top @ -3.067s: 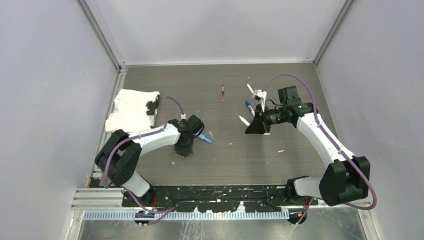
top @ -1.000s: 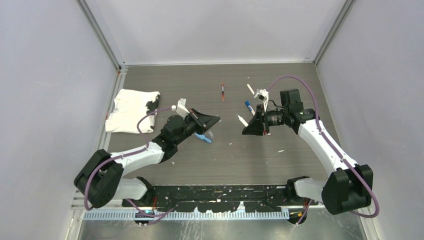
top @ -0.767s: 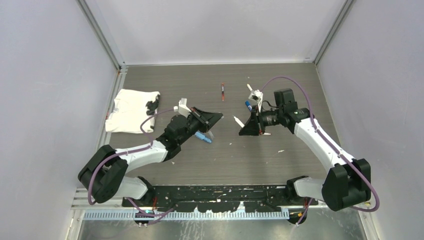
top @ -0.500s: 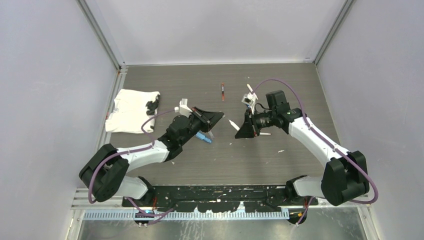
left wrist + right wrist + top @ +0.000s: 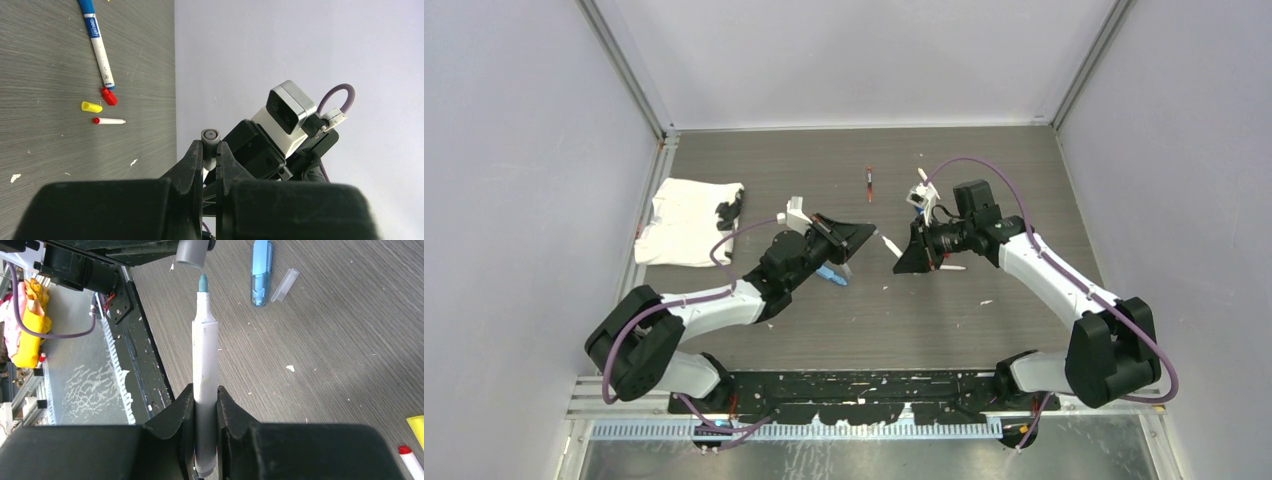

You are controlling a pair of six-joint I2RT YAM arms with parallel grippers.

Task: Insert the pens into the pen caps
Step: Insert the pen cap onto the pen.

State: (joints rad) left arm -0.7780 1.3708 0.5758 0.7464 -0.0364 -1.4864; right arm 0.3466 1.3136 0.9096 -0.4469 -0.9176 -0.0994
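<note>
My left gripper [image 5: 856, 238] is shut on a small grey pen cap [image 5: 210, 136], held above the table with its open end facing the right arm. My right gripper [image 5: 904, 252] is shut on a white-barrelled pen [image 5: 205, 360] with a bluish tip. In the right wrist view the tip points at the cap [image 5: 191, 252], a short gap below it. The left gripper [image 5: 210, 146] and the right gripper [image 5: 205, 390] face each other over the table's middle. A blue pen [image 5: 98, 45], a red cap [image 5: 108, 96], a yellow cap [image 5: 91, 106] and a red-tipped pen [image 5: 109, 121] lie on the table.
A light-blue oblong piece [image 5: 261, 272] and a clear tube [image 5: 285, 278] lie under the left gripper. A white cloth [image 5: 686, 220] with a dark item on it lies at the left. A red pen [image 5: 869, 183] lies at the back middle. White scraps dot the table.
The left arm has risen from the table and swung right with the cap. The right arm has moved left with the pen, so the two grippers have closed in on each other.
</note>
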